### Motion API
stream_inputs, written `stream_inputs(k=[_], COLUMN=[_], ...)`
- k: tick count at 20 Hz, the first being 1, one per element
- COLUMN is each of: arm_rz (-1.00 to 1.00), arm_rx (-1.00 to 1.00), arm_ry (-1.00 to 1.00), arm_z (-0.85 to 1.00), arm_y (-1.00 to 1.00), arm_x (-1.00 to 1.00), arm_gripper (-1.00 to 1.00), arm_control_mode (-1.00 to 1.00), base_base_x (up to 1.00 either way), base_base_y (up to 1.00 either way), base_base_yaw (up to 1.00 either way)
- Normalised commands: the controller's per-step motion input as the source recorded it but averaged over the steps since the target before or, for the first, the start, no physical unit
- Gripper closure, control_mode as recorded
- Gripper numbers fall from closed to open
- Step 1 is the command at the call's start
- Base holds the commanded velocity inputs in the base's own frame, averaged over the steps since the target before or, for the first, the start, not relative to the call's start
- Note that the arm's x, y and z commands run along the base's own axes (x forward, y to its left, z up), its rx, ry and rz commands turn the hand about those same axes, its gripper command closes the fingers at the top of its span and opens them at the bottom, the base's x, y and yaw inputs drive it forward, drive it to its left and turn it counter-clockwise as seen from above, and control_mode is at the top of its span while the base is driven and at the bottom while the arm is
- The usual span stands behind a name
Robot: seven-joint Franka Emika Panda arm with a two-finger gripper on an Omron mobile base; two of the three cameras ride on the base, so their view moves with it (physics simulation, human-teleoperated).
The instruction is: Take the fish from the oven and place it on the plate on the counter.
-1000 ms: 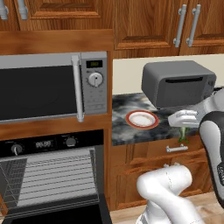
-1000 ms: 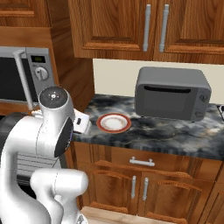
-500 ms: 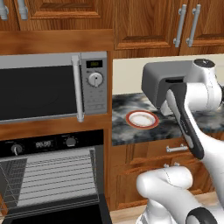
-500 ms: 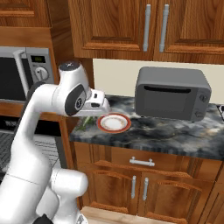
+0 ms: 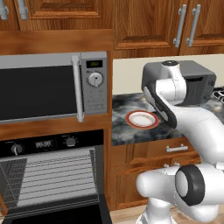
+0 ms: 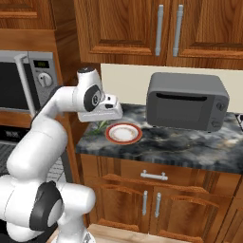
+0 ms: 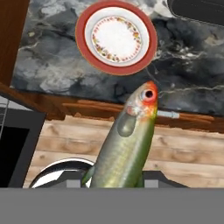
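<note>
A: Where is the slim green fish with the red-orange head (image 7: 127, 140) at this moment?

B: It is in the pincer (image 7: 117, 177). In the hand view the two tips close on the middle of its body and the head points toward the small round white plate with the red-orange rim (image 7: 116, 37). The plate lies on the dark marbled stone table (image 6: 190, 144), beside the grey boxy toaster oven (image 6: 186, 100). The large black built-in oven (image 5: 50, 179) stands open at the lower left, its racks bare.

A: How should the step be done well?

B: I think the fish is not over the plate yet; its head hangs above the table's front edge. The hand should go forward until the fish is over the white middle, then come down low and open only there. The fish is long beside the plate, so I would lay it across the centre, or the head may hang over the rim.

A: Any writing to read?

B: The oven and the silver microwave (image 5: 52, 89) have small displays, but the signs are too small to read. I see no brand.
</note>
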Motion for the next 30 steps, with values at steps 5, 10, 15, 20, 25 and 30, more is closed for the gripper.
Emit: stream_inputs(k=[5, 10, 15, 20, 25, 30], arm_rz=[0.0, 0.0, 0.0, 0.01, 0.0, 0.0], arm_rx=[0.13, 0.13, -0.05, -0.06, 0.0, 0.0], arm_ry=[0.0, 0.0, 0.0, 0.0, 0.0, 0.01], arm_z=[-0.93, -0.59, -0.08, -0.11, -0.36, -0.39], arm_y=[-0.05, 0.0, 0.0, 0.0, -0.1, -0.1], arm_x=[0.57, 0.57, 0.9, 0.96, 0.23, 0.0], arm_gripper=[1.0, 1.0, 1.0, 1.0, 1.0, 1.0], arm_control_mode=[-1.0, -1.0, -1.0, -1.0, -1.0, -1.0], base_base_x=[0.0, 0.0, 0.0, 0.0, 0.0, 0.0], base_base_y=[0.0, 0.0, 0.0, 0.0, 0.0, 0.0], base_base_yaw=[0.0, 0.0, 0.0, 0.0, 0.0, 0.0])
